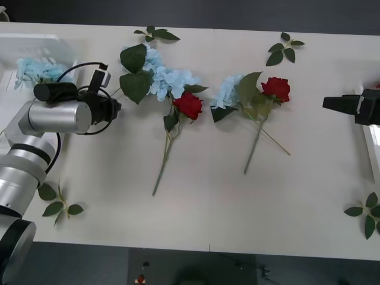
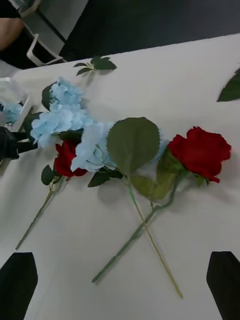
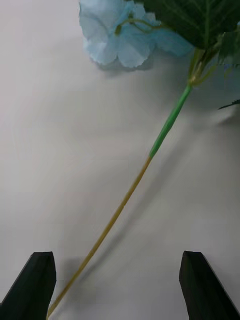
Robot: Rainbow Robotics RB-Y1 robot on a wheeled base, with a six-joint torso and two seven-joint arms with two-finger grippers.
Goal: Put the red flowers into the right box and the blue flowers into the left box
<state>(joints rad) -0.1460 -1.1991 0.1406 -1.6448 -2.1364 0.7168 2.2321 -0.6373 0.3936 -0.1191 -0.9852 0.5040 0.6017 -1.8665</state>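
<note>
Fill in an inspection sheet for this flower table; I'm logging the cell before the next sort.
Surface: white table, flowers lying loose on it.
Job's things: two red flowers and blue flowers on the table; one blue cluster already in the left box; edge of the right box at the table's right side.
Clutter: loose leaf sprigs.
Grippers: left gripper open, low over a blue flower's stem; right gripper open, above the table, to the right of the flowers.
Cables: black cable looped on the left wrist.
Surroundings: dark floor beyond the table.
</note>
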